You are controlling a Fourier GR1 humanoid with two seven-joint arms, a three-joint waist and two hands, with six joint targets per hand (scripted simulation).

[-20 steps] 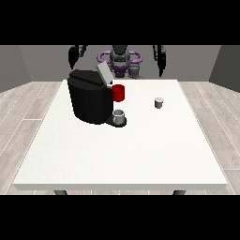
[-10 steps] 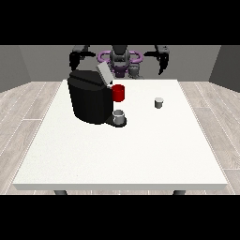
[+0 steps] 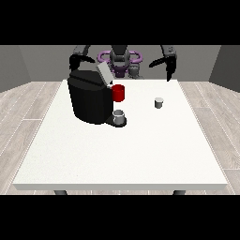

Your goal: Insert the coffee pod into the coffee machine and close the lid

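A small grey-white coffee pod stands upright on the white table, right of the machine. The black coffee machine sits at the table's far left with its grey lid tilted up and open. It has a red part at its front and a grey cup on its drip tray. The hand at the view's right hangs above the table's far edge, behind the pod, with relaxed fingers and nothing in it. The hand at the view's left is raised behind the machine's top corner, holding nothing.
The robot's torso stands behind the table's far edge. Wide bare tabletop stretches from the machine and pod to the near edge.
Both arms have swung up and forward from the robot's sides, and the hand at the view's right now reaches over the far table edge. The pod, machine and lid have not moved.
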